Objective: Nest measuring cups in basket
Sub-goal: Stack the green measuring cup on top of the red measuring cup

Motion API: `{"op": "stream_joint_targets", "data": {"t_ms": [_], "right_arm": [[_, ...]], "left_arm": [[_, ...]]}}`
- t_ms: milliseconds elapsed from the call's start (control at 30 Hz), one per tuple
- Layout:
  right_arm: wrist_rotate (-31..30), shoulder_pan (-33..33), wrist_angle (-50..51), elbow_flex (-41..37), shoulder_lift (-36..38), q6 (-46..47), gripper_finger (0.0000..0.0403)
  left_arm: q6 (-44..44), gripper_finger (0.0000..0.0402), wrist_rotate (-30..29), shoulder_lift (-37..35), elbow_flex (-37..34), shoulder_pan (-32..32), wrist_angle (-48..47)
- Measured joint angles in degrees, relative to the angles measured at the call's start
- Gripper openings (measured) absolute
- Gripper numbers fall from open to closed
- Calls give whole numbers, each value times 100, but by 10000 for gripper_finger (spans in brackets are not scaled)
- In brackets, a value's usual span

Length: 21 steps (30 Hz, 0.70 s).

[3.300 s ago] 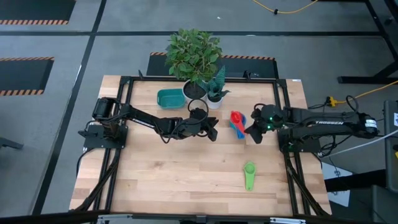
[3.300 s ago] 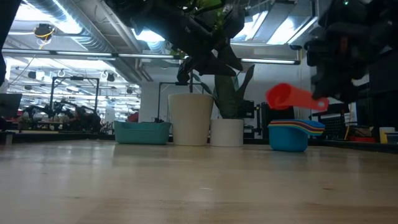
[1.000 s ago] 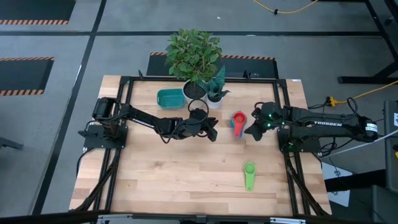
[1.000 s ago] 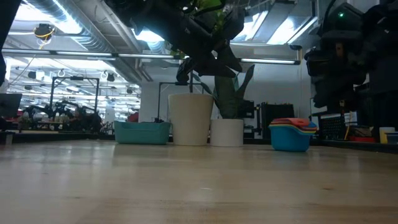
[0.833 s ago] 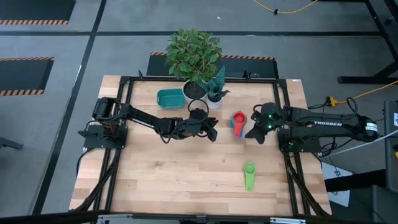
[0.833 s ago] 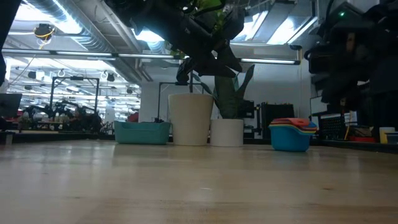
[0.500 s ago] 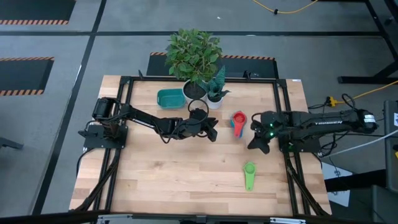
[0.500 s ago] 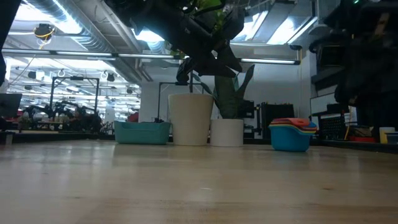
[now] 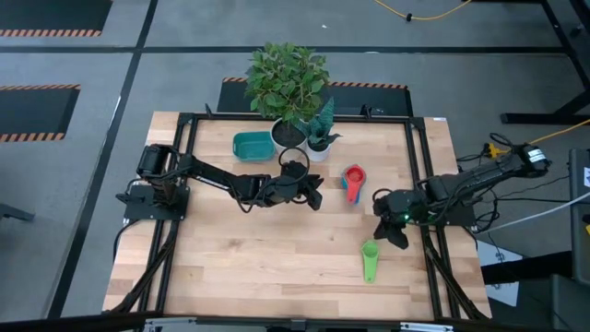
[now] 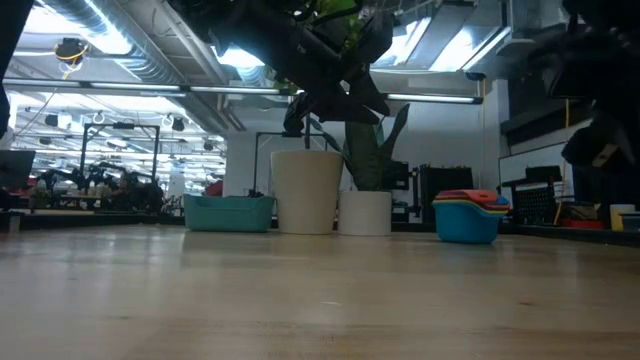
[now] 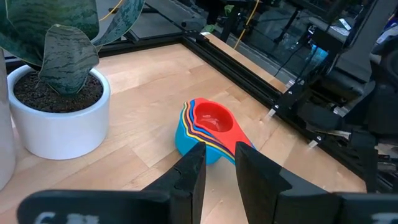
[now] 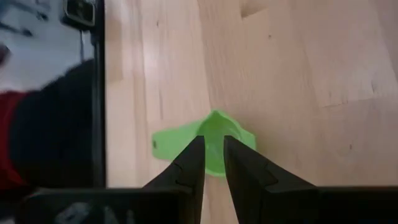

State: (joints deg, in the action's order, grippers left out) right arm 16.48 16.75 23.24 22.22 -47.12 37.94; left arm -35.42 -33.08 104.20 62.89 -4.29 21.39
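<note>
I see right gripper [image 9: 399,237] near green plastic scoop [image 9: 370,260], fingers narrowly parted, empty. Left gripper [image 9: 318,195] likewise, facing nested cup stack [image 9: 353,182].

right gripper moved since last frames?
Yes. The right gripper swung away from the nested cup stack toward the table's near edge, ending beside the green cup.

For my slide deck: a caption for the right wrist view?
Right gripper, fingers narrowly parted and empty, over the green measuring cup on the wooden table.
</note>
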Motion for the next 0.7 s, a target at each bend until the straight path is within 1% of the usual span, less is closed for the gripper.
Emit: {"op": "stream_joint_targets", "data": {"t_ms": [100, 333, 500, 700], "right_arm": [[-186, 170, -146, 0, -149, -450, 64], [-583, 458, -827, 0, -580, -1320, 65], [-641, 670, -1325, 0, -997, -1729, 64], [-651, 892, -1495, 22, -1416, -2099, 65]], "left_arm": [[0, 79, 0, 0, 0, 0, 0], [0, 79, 0, 0, 2, 0, 0], [0, 79, 0, -1, 2, 0, 0], [0, 79, 0, 0, 2, 0, 0]]}}
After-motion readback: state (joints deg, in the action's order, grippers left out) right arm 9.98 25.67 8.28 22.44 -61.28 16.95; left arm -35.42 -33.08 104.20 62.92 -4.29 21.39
